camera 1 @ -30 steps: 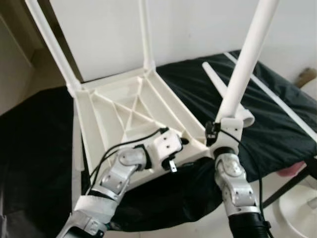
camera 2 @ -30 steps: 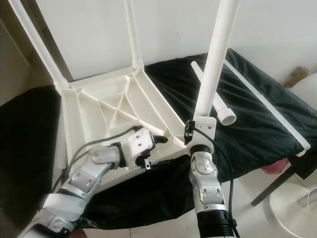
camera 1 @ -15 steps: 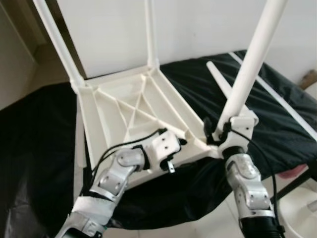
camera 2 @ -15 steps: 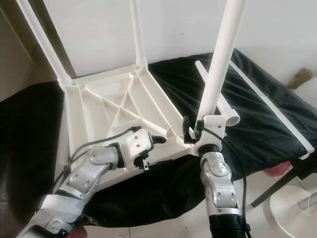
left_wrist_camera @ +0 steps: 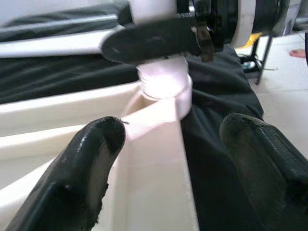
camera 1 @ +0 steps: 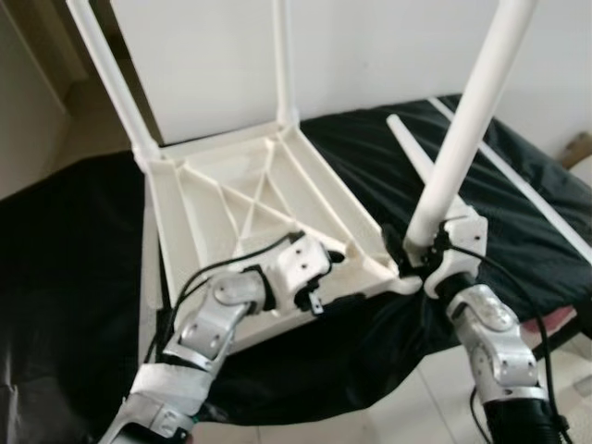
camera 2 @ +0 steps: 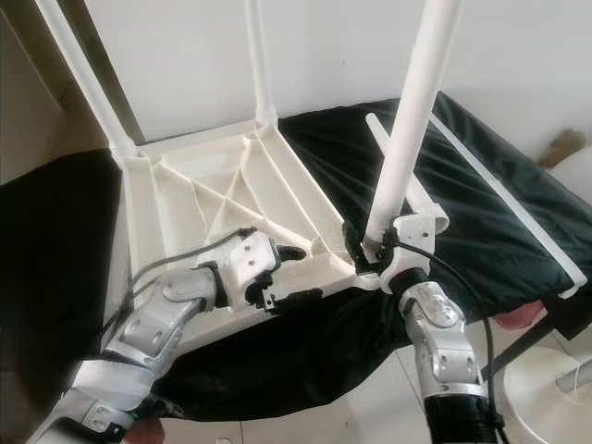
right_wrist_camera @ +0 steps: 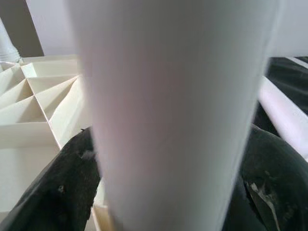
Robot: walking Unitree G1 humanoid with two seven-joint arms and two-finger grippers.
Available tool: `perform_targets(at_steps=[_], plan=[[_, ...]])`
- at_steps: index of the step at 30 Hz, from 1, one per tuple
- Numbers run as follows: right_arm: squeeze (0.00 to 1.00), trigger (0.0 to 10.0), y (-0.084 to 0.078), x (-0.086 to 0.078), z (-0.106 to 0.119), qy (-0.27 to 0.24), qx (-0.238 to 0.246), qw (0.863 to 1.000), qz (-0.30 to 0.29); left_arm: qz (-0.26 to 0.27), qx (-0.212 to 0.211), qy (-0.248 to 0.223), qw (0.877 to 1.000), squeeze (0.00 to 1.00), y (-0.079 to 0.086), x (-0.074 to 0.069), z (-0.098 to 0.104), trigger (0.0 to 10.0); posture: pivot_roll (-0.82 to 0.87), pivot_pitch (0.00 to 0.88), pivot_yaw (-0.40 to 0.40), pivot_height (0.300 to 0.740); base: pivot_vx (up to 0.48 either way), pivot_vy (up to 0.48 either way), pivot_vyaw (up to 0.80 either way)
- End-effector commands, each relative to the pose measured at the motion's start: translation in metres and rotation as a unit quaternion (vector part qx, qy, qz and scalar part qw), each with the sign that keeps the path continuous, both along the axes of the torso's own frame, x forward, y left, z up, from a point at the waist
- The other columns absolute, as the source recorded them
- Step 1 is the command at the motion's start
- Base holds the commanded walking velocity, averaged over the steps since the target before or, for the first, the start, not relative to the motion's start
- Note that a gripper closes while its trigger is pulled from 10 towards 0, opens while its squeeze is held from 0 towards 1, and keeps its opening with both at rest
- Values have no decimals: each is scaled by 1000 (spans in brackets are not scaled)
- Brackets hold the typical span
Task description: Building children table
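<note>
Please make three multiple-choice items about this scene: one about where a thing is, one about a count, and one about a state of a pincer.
1. Where is the foot of the leg held by the right pincer?
A. at the near right corner socket of the table top
B. on the floor
C. on the black cloth

2. How many legs stand fixed at the far corners?
A. none
B. two
C. four

3. How is the left pincer?
A. shut on a leg
B. open, astride the frame's edge
C. shut on the cloth

Answers: 1 A, the held leg meets the socket. 2 B, far left leg and far right leg. 3 B, its fingers flank the table top edge.
</note>
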State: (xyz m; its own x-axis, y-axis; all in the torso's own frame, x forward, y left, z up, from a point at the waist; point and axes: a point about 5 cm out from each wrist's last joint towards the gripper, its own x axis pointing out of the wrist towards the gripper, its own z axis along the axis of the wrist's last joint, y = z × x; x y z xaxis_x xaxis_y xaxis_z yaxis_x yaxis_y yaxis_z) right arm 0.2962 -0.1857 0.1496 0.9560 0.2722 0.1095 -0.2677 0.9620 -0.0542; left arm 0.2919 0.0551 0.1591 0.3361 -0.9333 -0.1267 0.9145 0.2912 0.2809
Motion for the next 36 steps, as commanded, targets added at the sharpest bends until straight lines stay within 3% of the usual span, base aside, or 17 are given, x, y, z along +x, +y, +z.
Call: perform_targets(at_steps=[1,4,7,17,18,19,20,21,22,34,35,36], plan=[[0,10000,3,1,-2,3,1,1000,15,4,-3,-1,1000,0,2,2,5,10000,-47,0,21,740,0,0,0],[0,10000,4,5,-4,10,-5,999,39,1,-10,1,1000,0,-1,1,7,10000,-46,0,22,740,0,0,0],[0,10000,13,11,-8,20,-16,995,99,-3,-22,-4,1000,0,-8,2,13,10000,-44,0,21,740,0,0,0],[0,10000,20,18,-12,25,-37,989,142,-20,-25,-9,999,0,-15,1,19,10000,-34,0,25,740,0,0,0],[0,8510,21,18,-12,26,-40,988,147,-24,-25,-7,999,0,-15,-1,19,10000,-30,0,27,740,0,0,0],[0,8510,21,18,-12,26,-40,988,147,-24,-25,-7,999,0,-15,-1,19,10000,-30,0,27,740,0,0,0],[0,4039,21,19,-13,28,-41,987,151,-26,-24,-5,999,0,-15,-3,18,10000,-30,0,27,740,0,0,0],[0,2627,21,19,-14,30,-42,987,154,-27,-24,-4,999,0,-15,-4,17,10000,-28,0,28,740,0,0,0],[0,0,21,19,-15,31,-42,986,157,-27,-23,-3,999,0,-15,-4,17,10000,-28,0,28,740,0,0,0],[0,0,13,8,-28,47,-38,987,147,-28,-24,-1,999,0,-15,-2,18,10000,-44,0,35,740,0,0,0],[0,4980,11,7,-30,51,-35,988,140,-27,-24,0,999,0,-15,-2,17,10000,-45,0,36,740,0,0,0],[0,4980,11,7,-30,51,-35,988,140,-27,-24,0,999,0,-15,-2,17,10000,-45,0,36,740,0,0,0]])
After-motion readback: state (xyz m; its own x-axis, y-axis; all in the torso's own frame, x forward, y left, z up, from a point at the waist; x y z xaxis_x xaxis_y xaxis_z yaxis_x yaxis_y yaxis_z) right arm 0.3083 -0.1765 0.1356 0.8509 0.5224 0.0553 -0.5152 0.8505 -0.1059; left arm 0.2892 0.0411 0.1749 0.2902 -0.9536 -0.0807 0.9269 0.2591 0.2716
